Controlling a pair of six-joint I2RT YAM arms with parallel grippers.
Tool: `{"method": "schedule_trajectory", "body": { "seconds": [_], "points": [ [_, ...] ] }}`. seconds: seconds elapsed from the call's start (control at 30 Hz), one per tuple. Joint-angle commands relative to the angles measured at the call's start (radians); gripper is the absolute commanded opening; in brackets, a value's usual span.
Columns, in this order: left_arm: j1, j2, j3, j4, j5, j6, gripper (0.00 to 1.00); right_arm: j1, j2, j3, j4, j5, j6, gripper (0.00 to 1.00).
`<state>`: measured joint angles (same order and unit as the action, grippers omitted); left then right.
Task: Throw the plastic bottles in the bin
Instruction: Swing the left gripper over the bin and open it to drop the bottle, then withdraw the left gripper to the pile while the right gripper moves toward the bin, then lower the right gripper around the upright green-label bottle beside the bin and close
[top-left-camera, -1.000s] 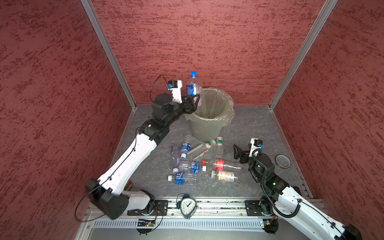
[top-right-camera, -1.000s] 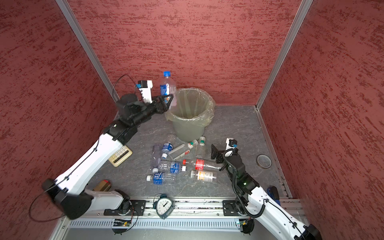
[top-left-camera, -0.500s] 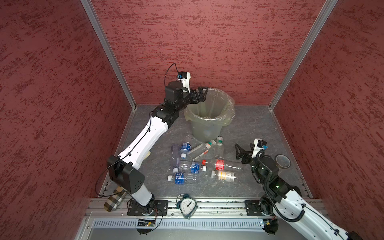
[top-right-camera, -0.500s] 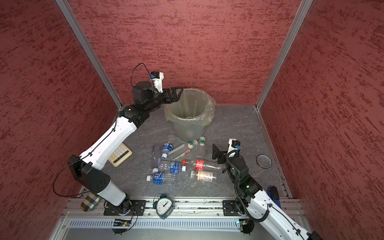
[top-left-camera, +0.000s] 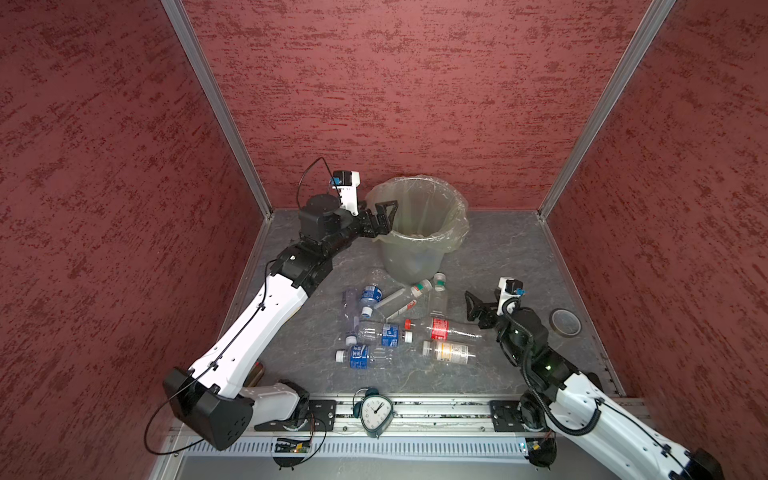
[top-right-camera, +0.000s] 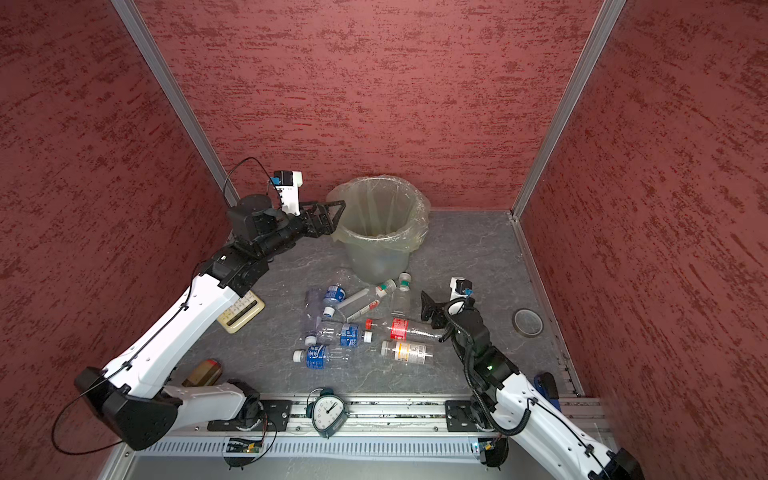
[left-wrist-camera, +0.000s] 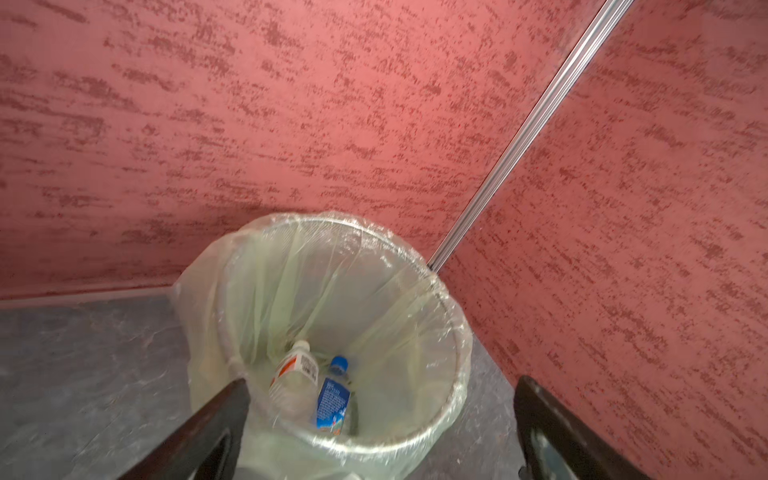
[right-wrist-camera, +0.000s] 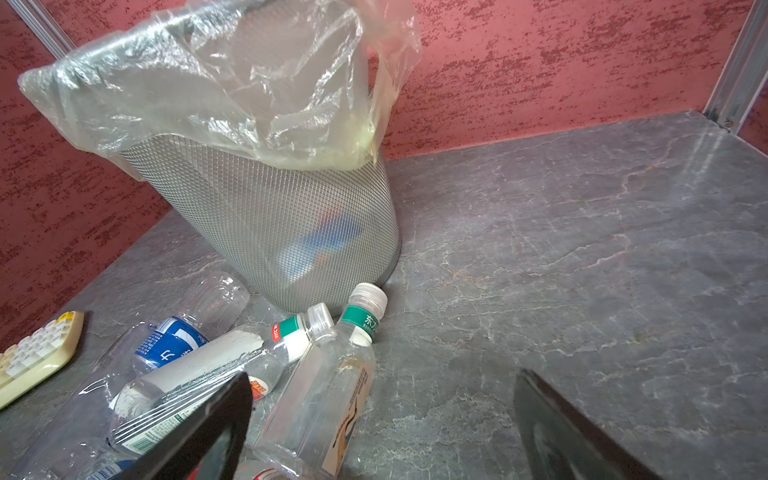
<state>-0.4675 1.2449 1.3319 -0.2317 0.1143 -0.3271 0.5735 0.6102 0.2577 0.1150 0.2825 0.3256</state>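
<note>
The bin (top-left-camera: 409, 262) (top-right-camera: 376, 262), grey mesh lined with a translucent yellowish bag, stands at the back of the floor. My left gripper (top-left-camera: 384, 220) (top-right-camera: 334, 218) hovers open and empty at its left rim. In the left wrist view two plastic bottles lie inside the bin (left-wrist-camera: 453, 332): a white-capped one (left-wrist-camera: 295, 374) and a blue-labelled one (left-wrist-camera: 332, 399). Several more bottles lie in a heap (top-left-camera: 390, 328) (top-right-camera: 353, 328) in front of the bin. My right gripper (top-left-camera: 473, 307) (top-right-camera: 428, 309) (right-wrist-camera: 382, 378) stands open just right of the heap, beside a green-banded bottle (right-wrist-camera: 328, 382).
A cream calculator (top-right-camera: 241, 311) (right-wrist-camera: 33, 357) lies left of the heap, partly under my left arm. A teal alarm clock (top-left-camera: 376, 409) (top-right-camera: 328, 411) stands at the front rail. A tape roll (top-left-camera: 565, 322) (top-right-camera: 528, 322) lies at the right. Red walls close three sides.
My left gripper held a blue-labelled bottle upright beside the bin; it reached over the rim, opened, and the bottle now lies in the bin. The right gripper shifted slightly.
</note>
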Motion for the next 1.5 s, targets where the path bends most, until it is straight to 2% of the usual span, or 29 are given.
{"method": "schedule_trajectory", "body": {
  "seconds": [0.0, 0.4, 0.73, 0.87, 1.23, 1.47],
  "points": [
    [0.008, -0.077, -0.082, -0.003, -0.021, 0.018, 1.0, 0.0, 0.012, 0.021, 0.03, -0.013, 0.009, 0.98],
    [0.013, -0.288, -0.411, -0.026, -0.065, -0.004, 0.99, 0.001, 0.13, 0.036, 0.081, -0.025, 0.028, 0.99],
    [0.017, -0.371, -0.673, 0.042, -0.047, -0.069, 0.99, 0.036, 0.263, 0.177, -0.019, 0.029, 0.096, 0.98],
    [0.017, -0.399, -0.761, 0.079, -0.053, -0.058, 0.99, 0.063, 0.332, 0.235, -0.061, 0.069, 0.137, 0.97],
    [0.017, -0.442, -0.877, 0.097, -0.097, -0.006, 0.99, 0.139, 0.538, 0.363, -0.137, 0.128, 0.202, 0.95],
    [0.017, -0.407, -0.942, 0.162, -0.107, -0.011, 0.99, 0.159, 0.663, 0.444, -0.186, 0.139, 0.241, 0.95]
  ]
}}
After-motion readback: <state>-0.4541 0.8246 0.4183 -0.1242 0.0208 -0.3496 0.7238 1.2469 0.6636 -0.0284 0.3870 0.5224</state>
